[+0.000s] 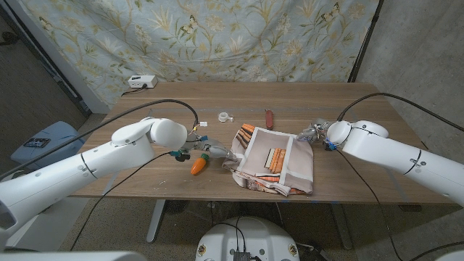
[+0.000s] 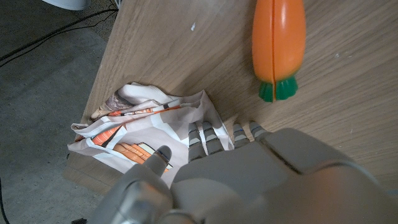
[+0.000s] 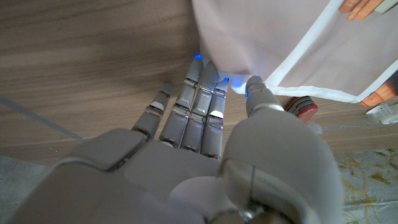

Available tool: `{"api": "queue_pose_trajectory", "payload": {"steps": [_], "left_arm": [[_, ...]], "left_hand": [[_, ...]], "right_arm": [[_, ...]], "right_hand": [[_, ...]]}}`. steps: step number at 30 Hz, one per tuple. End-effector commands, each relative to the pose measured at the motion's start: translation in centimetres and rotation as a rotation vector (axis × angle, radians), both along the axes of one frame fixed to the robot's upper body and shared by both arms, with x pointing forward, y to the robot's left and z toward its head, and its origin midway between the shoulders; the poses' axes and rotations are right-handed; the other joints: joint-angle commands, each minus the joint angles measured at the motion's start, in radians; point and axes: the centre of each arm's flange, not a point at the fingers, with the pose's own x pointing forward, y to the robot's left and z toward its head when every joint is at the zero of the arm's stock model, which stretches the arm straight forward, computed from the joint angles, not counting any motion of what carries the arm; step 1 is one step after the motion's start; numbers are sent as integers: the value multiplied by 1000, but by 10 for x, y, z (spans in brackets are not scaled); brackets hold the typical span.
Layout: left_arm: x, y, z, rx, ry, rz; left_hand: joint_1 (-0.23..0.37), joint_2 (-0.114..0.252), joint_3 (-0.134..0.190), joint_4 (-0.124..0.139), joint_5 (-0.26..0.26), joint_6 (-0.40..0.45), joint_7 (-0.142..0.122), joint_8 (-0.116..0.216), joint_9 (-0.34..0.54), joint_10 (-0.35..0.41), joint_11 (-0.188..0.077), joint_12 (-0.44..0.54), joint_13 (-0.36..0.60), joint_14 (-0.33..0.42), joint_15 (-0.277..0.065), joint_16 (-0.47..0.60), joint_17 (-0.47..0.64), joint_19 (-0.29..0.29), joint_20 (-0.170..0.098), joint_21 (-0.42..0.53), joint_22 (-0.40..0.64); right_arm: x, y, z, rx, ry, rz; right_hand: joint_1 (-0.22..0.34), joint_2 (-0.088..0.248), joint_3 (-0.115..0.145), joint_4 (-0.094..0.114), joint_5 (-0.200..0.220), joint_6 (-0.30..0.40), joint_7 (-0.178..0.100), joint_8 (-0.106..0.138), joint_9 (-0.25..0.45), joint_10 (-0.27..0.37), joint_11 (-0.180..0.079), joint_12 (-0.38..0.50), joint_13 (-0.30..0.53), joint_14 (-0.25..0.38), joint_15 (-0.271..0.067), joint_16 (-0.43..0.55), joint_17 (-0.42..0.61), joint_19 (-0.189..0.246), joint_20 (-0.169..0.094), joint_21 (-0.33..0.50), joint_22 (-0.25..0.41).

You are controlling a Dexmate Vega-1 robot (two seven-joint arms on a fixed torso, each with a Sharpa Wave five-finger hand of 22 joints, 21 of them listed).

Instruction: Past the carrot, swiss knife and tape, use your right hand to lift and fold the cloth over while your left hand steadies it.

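The carrot [image 2: 278, 46] runs off the left wrist picture's edge at 12 o'clock. The right hand [image 3: 205, 124] is clear of the swiss knife [image 3: 301, 107]. The tape [image 1: 225, 116] is too small to make out in detail.

No legible text, labels, brands, numbers or signs anywhere in the three views; printed cloth [image 1: 274, 161] by the right hand [image 1: 317, 133] carries pattern only, no lettering; small white box [image 1: 141, 82] far beyond the left hand [image 1: 194, 145] too small to read
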Motion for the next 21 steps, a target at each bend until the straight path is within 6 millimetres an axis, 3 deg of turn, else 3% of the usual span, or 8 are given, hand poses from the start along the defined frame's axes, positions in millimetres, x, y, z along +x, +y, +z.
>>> {"api": "queue_pose_trajectory", "payload": {"steps": [1, 8, 21], "left_arm": [[-1, 0, 0, -5, -6, 5], [-2, -1, -2, -11, -7, 6], [-2, -5, -4, -18, -2, 4]], "left_hand": [[2, 0, 13, 0, 0, 4, -5, -2, 5, -6, 1, -5, 3, -3, 4, -3, 3, -108, -2, 3, 0], [3, -1, 15, 0, 0, 3, -6, -2, 5, -7, 0, -5, 3, -5, 3, -4, 2, -110, -2, 2, 0], [4, -2, 20, -1, 0, 2, -5, -2, 5, -9, 0, -5, 3, -5, 4, -5, 2, -109, -1, 2, 0]], "right_arm": [[1, 3, 4, -16, -26, -19], [2, 4, 4, -28, -50, -39], [2, 9, 9, -28, -80, -42]], "right_hand": [[61, 11, 2, -2, 7, 44, -9, 29, 21, 44, -18, 37, 20, 48, -75, 42, 39, 31, -14, 9, 4], [143, 27, 22, -7, 9, 107, -38, 70, 44, 117, -57, 64, 5, 111, -109, 69, 60, 72, -39, 16, 4], [184, 24, 25, 0, 6, 137, -48, 82, 37, 164, -84, 71, -15, 171, -149, 80, 68, 116, -54, 25, 6]]}}
